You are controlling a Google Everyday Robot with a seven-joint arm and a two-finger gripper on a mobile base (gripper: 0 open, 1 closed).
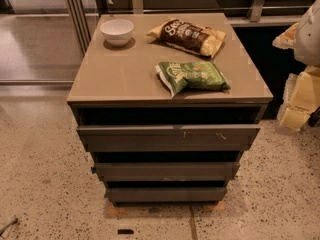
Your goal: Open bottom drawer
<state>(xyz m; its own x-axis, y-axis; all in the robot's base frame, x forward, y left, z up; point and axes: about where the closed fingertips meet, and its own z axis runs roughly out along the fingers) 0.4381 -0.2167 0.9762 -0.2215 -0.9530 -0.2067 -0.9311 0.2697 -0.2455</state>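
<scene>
The bottom drawer (167, 194) is the lowest and narrowest-looking of three dark grey handleless fronts on the cabinet. Its front is plain and flat, with a dark gap above it, and no tray inside shows. Above it are the middle drawer front (167, 171) and the widest top drawer front (168, 136), which has pale scratch marks. My gripper (299, 103) is among the pale arm parts at the right edge of the view. It is off to the right of the cabinet and touches no drawer.
On the cabinet top (115, 74) are a white bowl (117, 31), a brown chip bag (188, 36) and a green chip bag (192, 76). Speckled floor (45, 184) surrounds the cabinet. A glass partition (35, 34) stands at the back left.
</scene>
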